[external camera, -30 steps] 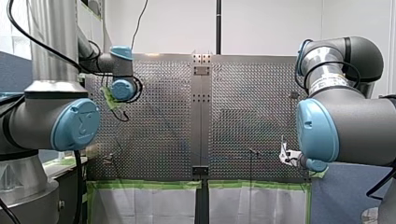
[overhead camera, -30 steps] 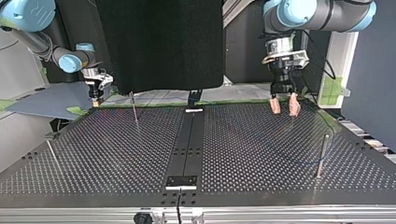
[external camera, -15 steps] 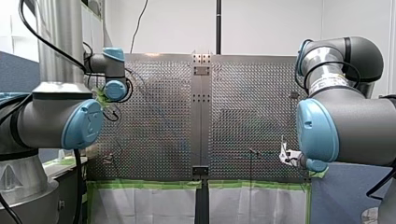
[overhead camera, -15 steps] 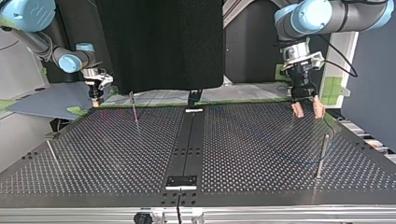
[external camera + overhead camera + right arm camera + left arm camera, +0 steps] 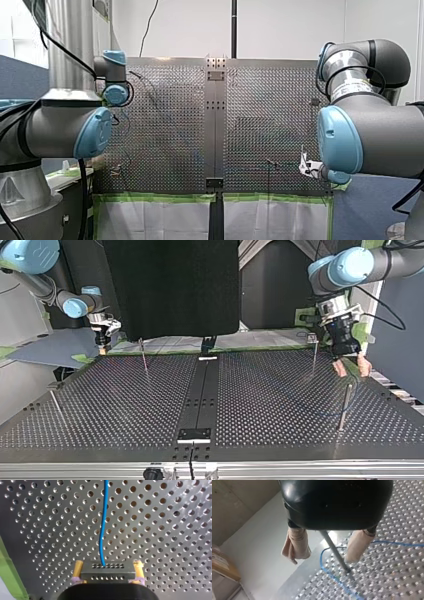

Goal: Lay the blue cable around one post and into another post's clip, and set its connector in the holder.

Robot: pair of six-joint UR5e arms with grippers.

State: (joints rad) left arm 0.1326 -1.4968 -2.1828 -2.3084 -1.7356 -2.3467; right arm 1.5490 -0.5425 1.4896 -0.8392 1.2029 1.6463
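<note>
The connector is clamped by the right hand, the left hand spread astride a post, likely to route cable.

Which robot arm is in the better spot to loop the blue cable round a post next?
My left. My left gripper hangs open above a post, with the blue cable curling by its base. My right gripper is shut on the connector.
</note>
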